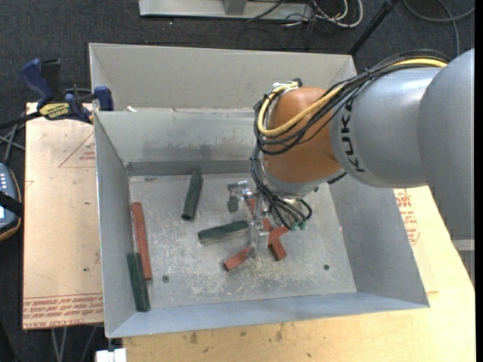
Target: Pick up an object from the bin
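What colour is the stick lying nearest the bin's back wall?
Dark green; the stick shows best in the camera view.

We look down on the grey bin (113,225) from above, tipped a little off straight down, so its far wall (219,81) leans toward the top of the picture and the bin's floor lies open to us. We sit near enough that the bin spans most of the width, with dark carpet (75,13) showing beyond its far rim. The arm (407,127) reaches in from the right, close under the lens, and covers the upper right corner of the bin.
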Robot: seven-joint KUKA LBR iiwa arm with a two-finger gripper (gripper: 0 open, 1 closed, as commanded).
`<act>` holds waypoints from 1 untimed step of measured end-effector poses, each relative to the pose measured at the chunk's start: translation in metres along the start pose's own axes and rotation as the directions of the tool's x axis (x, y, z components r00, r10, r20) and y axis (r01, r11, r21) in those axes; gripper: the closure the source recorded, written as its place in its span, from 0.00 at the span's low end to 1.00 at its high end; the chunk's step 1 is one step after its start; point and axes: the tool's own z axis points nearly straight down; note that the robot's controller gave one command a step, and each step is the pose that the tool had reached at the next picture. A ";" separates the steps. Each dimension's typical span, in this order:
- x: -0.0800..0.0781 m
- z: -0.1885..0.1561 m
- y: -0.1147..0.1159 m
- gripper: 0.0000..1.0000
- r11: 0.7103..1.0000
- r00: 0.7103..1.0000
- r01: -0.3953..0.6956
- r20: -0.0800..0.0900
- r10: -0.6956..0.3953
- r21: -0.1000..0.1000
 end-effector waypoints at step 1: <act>-0.021 0.036 0.008 0.00 1.000 1.000 0.015 0.000 -0.015 -0.001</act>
